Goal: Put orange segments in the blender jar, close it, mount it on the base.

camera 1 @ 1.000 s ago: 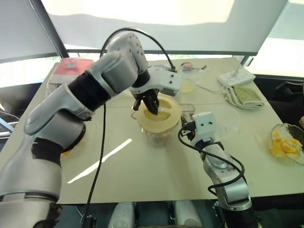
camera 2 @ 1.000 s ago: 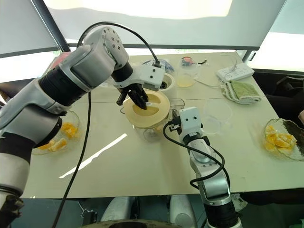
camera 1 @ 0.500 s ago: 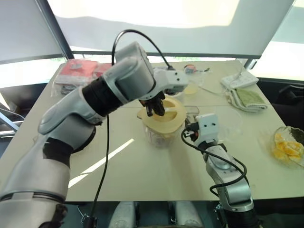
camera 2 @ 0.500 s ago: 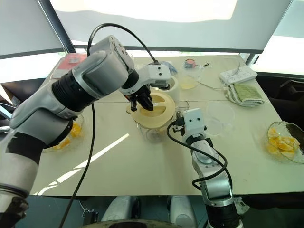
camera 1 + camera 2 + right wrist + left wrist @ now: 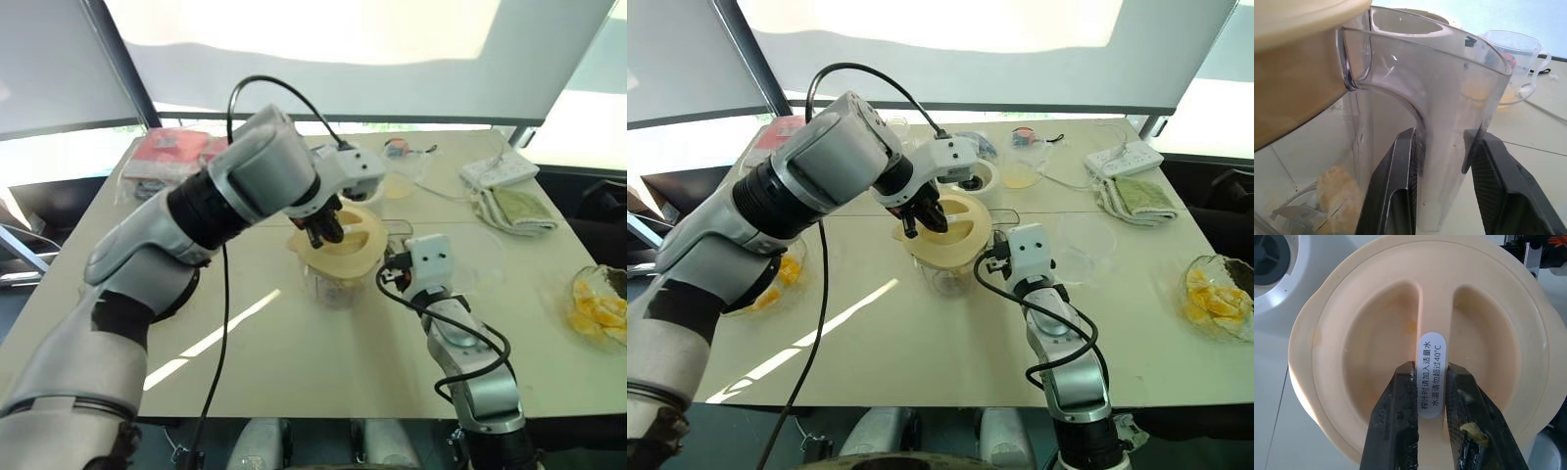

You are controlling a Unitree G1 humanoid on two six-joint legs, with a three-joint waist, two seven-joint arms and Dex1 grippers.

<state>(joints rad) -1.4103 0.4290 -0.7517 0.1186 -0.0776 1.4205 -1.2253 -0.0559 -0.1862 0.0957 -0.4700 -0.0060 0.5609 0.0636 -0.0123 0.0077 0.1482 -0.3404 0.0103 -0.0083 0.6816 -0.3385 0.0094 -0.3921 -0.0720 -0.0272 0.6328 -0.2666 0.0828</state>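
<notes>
Our left gripper (image 5: pixel 1431 396) pinches the pale yellow lid (image 5: pixel 1376 333) ridge; our right gripper (image 5: pixel 1442 147) clasps the blender jar (image 5: pixel 1449 88) handle; base (image 5: pixel 1268 264) beside

Bright daylight from blown-out windows behind, sunlit streak across the table (image 5: pixel 294 362), wrist views sharp
</notes>
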